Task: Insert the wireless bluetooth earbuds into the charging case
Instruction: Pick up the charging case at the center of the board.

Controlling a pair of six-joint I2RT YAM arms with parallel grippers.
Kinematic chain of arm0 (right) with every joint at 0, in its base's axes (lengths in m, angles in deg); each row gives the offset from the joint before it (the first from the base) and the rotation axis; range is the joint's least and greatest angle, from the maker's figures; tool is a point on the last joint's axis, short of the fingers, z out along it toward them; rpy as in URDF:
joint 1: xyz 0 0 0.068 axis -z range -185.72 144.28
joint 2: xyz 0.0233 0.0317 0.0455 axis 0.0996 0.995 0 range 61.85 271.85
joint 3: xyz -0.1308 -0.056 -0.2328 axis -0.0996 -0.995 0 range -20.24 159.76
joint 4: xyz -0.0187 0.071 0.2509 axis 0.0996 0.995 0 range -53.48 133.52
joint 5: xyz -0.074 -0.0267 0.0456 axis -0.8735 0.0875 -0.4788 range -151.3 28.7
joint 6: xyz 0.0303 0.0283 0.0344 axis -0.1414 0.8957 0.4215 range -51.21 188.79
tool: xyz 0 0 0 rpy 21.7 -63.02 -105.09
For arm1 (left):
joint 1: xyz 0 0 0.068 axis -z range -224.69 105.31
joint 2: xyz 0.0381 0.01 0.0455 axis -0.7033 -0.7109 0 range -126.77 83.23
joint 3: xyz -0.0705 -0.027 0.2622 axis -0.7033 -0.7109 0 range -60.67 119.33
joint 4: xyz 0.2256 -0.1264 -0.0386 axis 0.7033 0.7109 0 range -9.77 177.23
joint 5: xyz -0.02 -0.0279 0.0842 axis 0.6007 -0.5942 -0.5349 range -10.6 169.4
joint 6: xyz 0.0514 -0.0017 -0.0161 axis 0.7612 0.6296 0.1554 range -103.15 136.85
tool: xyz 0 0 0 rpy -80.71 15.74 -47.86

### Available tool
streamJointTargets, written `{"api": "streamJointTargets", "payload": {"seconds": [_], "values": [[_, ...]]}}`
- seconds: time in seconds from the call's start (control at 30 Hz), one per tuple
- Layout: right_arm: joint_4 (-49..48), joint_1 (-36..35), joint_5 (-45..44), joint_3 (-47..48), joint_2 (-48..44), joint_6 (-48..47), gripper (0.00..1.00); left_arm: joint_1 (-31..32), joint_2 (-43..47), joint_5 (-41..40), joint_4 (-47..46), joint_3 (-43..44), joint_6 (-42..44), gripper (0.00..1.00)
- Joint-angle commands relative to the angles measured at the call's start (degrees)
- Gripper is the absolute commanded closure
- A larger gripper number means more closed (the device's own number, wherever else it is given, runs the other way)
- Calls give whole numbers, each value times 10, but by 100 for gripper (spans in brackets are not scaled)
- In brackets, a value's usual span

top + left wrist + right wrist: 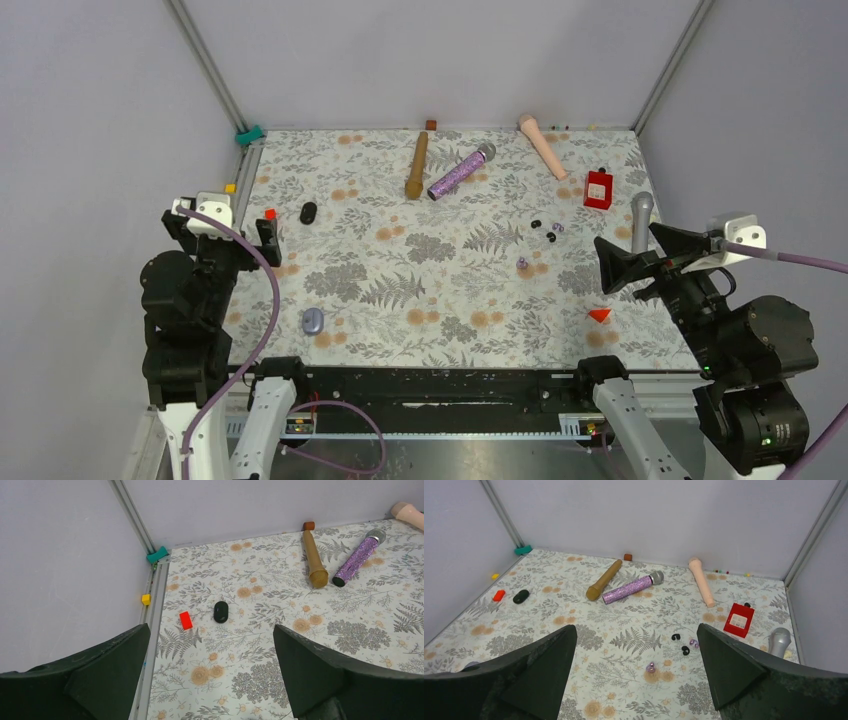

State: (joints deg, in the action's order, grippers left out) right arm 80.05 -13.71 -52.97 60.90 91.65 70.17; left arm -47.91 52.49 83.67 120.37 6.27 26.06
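Two black earbuds (536, 224) (551, 238) and two lilac earbuds (558, 227) (522, 263) lie loose at the mat's right-middle. In the right wrist view the black earbuds (675, 636) (685, 650) and the lilac earbuds (694, 643) (651, 667) lie ahead of the jaws. A shut black charging case (308, 212) (220, 611) lies at the left. A shut lilac-grey case (313, 320) lies near the front. My left gripper (225, 235) (211, 640) is open and empty, above the left edge. My right gripper (645, 255) (636, 635) is open and empty, right of the buds.
Gold (416, 165), purple glitter (461, 171) and pink (541, 145) microphones lie at the back, a silver microphone (642, 215) at the right. A red box (598, 188), a red block (269, 213) and a red wedge (599, 314) lie on the mat. Walls enclose three sides.
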Motion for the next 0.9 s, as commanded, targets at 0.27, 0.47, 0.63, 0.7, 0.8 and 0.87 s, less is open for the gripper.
{"api": "streamJointTargets", "payload": {"seconds": [0.27,0.47,0.63,0.7,0.8,0.87], "values": [[-34,-4,64,-62,3,-48,1,-3,9,12,2,-14,28,1],[-57,-4,105,-113,-2,-58,2,-3,10,-2,28,-25,53,1],[-71,-4,139,-143,-5,-54,1,-3,18,17,86,-33,80,1],[-75,-4,143,-151,-6,-54,2,-3,23,19,111,-41,85,1],[-79,-4,150,-163,-9,-54,2,-3,26,15,147,-53,95,1],[-80,-4,152,-167,-10,-53,1,-3,25,9,171,-67,101,1]]}}
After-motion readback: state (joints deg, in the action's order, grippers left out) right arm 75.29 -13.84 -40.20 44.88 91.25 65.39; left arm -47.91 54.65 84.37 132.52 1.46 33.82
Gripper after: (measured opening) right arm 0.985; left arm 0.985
